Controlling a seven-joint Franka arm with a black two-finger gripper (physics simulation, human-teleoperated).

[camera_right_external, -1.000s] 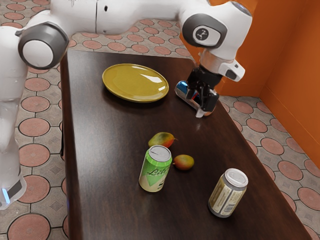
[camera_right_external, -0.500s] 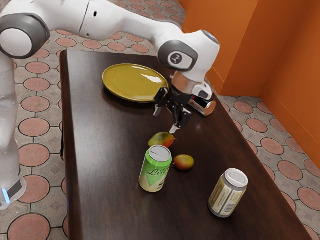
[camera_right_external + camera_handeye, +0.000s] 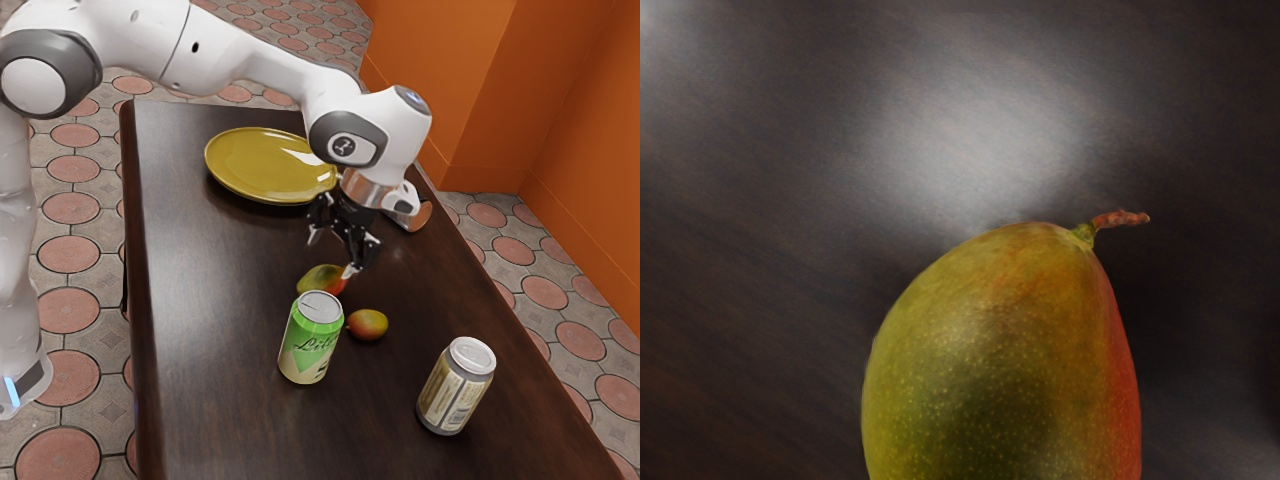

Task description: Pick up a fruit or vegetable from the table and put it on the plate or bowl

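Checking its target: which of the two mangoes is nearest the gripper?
The greener mango behind the green can, just under the gripper; the redder mango lies farther off.

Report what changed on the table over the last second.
The black two-finger gripper swung from the toppled silver can toward the exterior view's left and lowered; it hangs open just above the green-red mango nearer the round yellow plate. Nothing was gripped or released. That mango, the smaller mango, the plate, the green can and the beige can stayed put.
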